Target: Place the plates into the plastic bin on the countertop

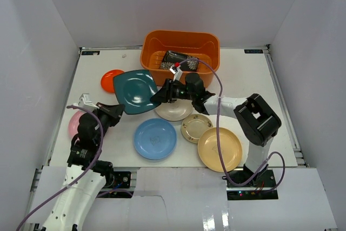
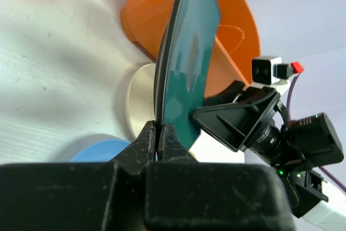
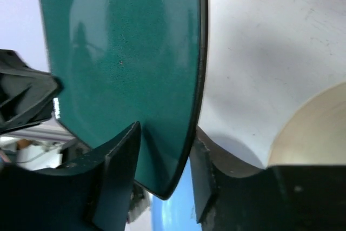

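The square dark teal plate [image 1: 135, 90] is held off the countertop [image 1: 248, 79] between both arms. My left gripper [image 1: 116, 109] is shut on its near-left corner; in the left wrist view the jaws [image 2: 160, 133] pinch the plate's edge [image 2: 189, 63]. My right gripper [image 1: 162, 94] is open, its fingers straddling the opposite corner [image 3: 124, 52]; the gripper [image 3: 165, 160] is closing. The orange plastic bin [image 1: 181, 36] stands at the back with the black flower plate [image 1: 181, 60] inside.
On the countertop lie the orange-red plate [image 1: 111, 80], pink plate [image 1: 74, 125], blue plate [image 1: 155, 138], cream plate [image 1: 173, 112], small beige patterned plate [image 1: 195, 127] and tan-yellow plate [image 1: 219, 149]. White walls enclose the table.
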You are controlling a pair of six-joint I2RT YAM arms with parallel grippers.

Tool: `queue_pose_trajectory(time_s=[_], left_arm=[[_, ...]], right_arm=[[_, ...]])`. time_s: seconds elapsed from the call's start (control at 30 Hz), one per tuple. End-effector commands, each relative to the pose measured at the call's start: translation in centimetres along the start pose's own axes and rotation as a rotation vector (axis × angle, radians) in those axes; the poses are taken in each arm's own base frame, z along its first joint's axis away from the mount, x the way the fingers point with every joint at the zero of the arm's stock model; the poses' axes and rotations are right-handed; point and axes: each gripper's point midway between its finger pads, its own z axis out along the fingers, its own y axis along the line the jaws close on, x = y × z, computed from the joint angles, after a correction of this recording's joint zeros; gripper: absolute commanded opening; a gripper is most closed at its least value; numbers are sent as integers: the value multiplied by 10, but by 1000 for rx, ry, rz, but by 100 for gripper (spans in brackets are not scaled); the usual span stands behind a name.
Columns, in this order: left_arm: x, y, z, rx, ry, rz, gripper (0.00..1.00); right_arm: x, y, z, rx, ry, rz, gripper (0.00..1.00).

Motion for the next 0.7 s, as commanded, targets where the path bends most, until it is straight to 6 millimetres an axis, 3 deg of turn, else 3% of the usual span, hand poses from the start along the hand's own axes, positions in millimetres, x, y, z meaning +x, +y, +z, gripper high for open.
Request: queue_pose_trajectory(time_s=[0.0,0.07,0.2,0.27,0.3,0.4,0.53,0.67], left_arm=[[-34,-75,-20,263,-67,-40,0],[-30,-77,-19,281,-49,-40,0],[-24,-77,-13,286,-19,-23,0],[-16,-79,-10,308,16,-8,11],[-15,-82,-9,327,21,6,28],[-5,-83,0,333,78,48,56],[3,-89,12,346,146,104,69],[7,-93,22,344,179,143,73]], right_arm=[[-34,64,-18,-172,-122,-89,45],[-37,74,-27,-190,-148,-100,29],[-57,87,-52,-222,-236,-95,8],[-69,97,-68,-241,-278,-93,8],[-77,92,-78,-229,-305,-85,8],[-107,95,-106,-217,-381,-61,8],[-149,87,-139,-171,-478,1,8],[-186,74,-160,-99,-570,14,8]])
